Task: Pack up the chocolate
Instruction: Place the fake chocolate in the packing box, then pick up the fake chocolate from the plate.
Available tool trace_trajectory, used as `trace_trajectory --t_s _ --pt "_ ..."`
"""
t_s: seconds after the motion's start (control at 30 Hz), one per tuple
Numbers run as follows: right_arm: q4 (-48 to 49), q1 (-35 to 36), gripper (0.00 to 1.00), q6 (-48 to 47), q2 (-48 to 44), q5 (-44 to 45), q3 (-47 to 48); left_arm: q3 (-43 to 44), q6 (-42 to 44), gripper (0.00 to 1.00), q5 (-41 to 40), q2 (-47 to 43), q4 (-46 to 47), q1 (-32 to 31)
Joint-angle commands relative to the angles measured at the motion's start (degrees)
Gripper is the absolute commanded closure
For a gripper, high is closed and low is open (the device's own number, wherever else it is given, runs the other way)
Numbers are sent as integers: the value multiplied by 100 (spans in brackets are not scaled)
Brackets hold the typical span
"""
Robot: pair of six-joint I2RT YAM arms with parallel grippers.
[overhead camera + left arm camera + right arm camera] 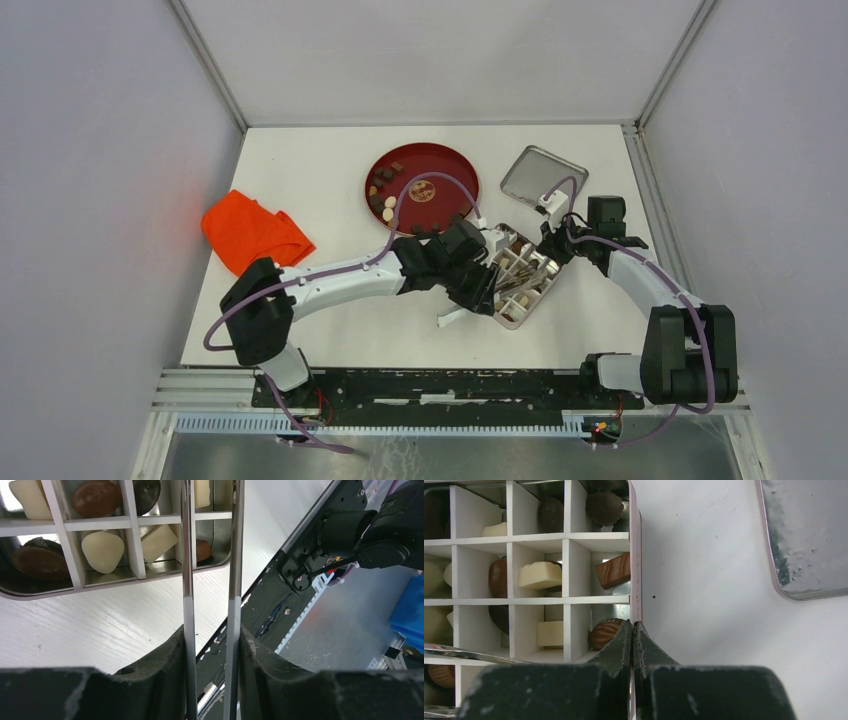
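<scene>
Several chocolate pieces (pixel 384 194) lie on the left side of the red plate (pixel 450 172). More chocolate fills cells of the divided metal tin (pixel 512 318), seen in the left wrist view (pixel 102 550) and the right wrist view (pixel 539 575). My left gripper (pixel 482 285) is shut on metal tweezers (pixel 187 580), whose two arms reach over the tin's near cells; their tips are out of view and the arms stand apart. My right gripper (pixel 633 630) is shut on the tin's side wall (pixel 636 555), next to a ribbed brown piece (pixel 603 632).
The tin's lid (pixel 543 178) lies upside down at the back right, beside the right arm. An orange cloth (pixel 255 232) lies at the left. The black rail (pixel 440 385) runs along the near edge.
</scene>
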Motion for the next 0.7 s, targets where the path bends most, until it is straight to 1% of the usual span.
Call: trace_trajectory --t_s 0.0,0.2,0.33,0.4,0.47,0.57,0.67 --pt "242 -25 100 47 -200 -217 127 319 44 62 -123 -492 84 -19" --pt "237 -27 100 42 -199 -226 128 267 66 63 -309 -843 -186 9" --pt "237 -34 100 43 -201 -217 119 91 140 63 -633 -1109 -609 145" --pt "237 -25 100 42 -195 -226 119 -9 197 63 -769 -1347 -884 419" --pt "232 -32 100 42 -190 -232 119 -67 308 63 -771 -1525 -1085 831" --pt "236 -26 100 42 -183 -243 127 -75 648 63 -597 -1748 -1374 1722" --pt "229 -29 100 42 -192 -235 123 83 1060 62 -570 -1667 -1739 2464"
